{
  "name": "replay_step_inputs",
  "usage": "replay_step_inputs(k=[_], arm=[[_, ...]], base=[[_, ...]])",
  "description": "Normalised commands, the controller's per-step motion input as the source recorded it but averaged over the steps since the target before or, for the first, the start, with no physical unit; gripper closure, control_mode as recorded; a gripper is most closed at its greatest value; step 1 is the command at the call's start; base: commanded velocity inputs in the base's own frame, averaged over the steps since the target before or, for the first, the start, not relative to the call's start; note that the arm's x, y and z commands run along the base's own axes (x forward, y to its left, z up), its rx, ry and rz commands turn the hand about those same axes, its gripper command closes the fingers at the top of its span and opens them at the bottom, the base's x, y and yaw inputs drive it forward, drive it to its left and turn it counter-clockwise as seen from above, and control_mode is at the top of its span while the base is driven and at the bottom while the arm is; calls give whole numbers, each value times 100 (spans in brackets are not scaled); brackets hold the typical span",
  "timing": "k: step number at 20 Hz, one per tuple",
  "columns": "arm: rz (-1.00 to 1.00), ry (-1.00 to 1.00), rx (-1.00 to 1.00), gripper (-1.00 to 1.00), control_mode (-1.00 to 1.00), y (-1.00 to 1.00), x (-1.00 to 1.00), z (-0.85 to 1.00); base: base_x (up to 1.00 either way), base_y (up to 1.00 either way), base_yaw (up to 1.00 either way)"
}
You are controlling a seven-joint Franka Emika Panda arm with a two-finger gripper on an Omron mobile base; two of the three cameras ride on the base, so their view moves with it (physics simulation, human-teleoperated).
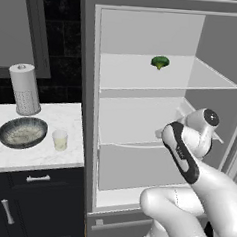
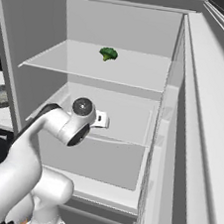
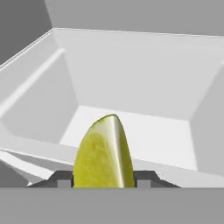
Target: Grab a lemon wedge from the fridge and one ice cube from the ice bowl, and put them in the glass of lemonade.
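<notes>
The lemon wedge (image 3: 103, 153) sits right between the pincer's (image 3: 103, 180) two dark tips, inside the open fridge (image 1: 140, 122) at the level of its middle shelf. The tips press its two flanks, so I judge the pincer clamped on the wedge, though whether it is lifted off the shelf I cannot tell. It looks light, small and soft-fleshed with a slick rind; a hard squeeze could bruise it or let it squirt out, so the flat cut sides are the place to hold. Its long axis runs away from the pincer, pointed tip farthest, pale ridge facing the camera. A broccoli floret (image 1: 160, 62) lies on the shelf above the pincer. The ice bowl (image 1: 22, 132) and glass of lemonade (image 1: 60, 140) stand on the table (image 1: 47, 158) well off to the pincer's left.
</notes>
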Motion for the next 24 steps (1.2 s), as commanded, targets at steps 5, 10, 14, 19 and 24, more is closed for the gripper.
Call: replay_step_inputs(k=[5, 10, 14, 19, 24], arm=[[0, 14, 0, 100, -100, -14, -74, 100], [0, 9, 0, 100, -100, 0, -100, 97], [-1, 7, 0, 100, -100, 3, -100, 77], [-5, 9, -2, 100, -100, 30, -91, 39], [0, 1, -1, 100, -100, 9, -45, 0]], base=[[0, 0, 0], [0, 0, 0], [0, 0, 0], [0, 0, 0], [0, 0, 0]])
